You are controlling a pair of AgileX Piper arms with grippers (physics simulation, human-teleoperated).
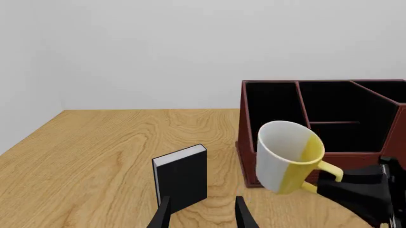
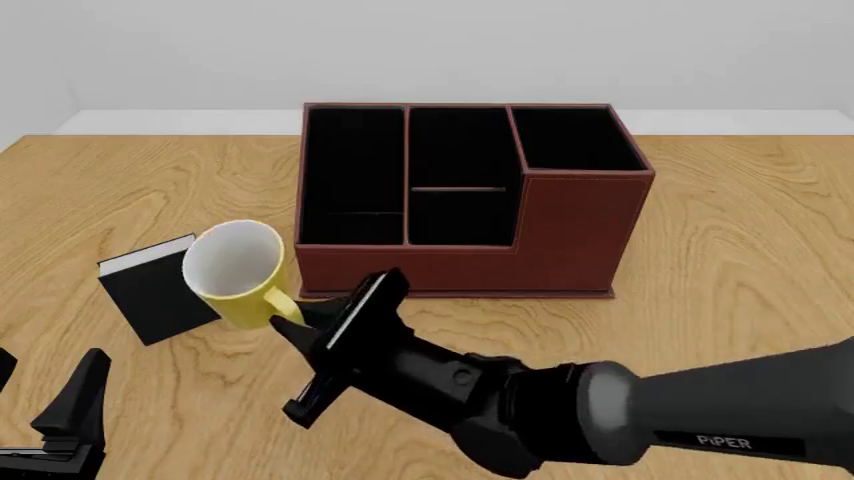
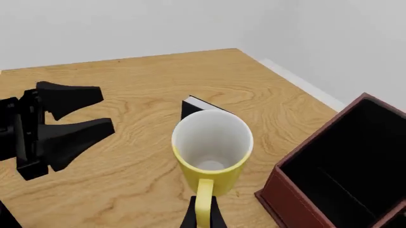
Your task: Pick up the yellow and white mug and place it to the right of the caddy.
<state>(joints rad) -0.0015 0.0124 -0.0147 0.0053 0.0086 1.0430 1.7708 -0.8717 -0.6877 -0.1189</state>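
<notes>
**Mug held by its handle, left of the caddy**

The yellow and white mug (image 2: 238,274) is gripped at its loop handle by the right gripper (image 2: 296,327), whose fingers are closed tightly on the handle, as is seen in the right wrist view, where the yellow handle is pinched between the two finger tips. The mug is lifted clear of the table (image 2: 721,260) and is tipped: its cylinder axis is laid over, with the white mouth turned up and back toward the front camera and the handle pointed down and to the right, toward the gripper. In the front view it is placed just off the front left corner of the caddy (image 2: 561,235), in front of a small black book (image 2: 154,292), which it partly covers.

The left gripper (image 2: 54,420) is seen low at the left edge of the front view, well apart from the mug; its fingers are spread with a clear gap between them and nothing is held.

One mug, one caddy and one book are counted, with two arms. Four black-lined compartments are shown in the caddy, the right section being taller than the others. The book is stood upright on the table, its white page edges turned upward.

The surface is a light wood-grain tabletop. Behind it a plain pale wall is seen.
</notes>
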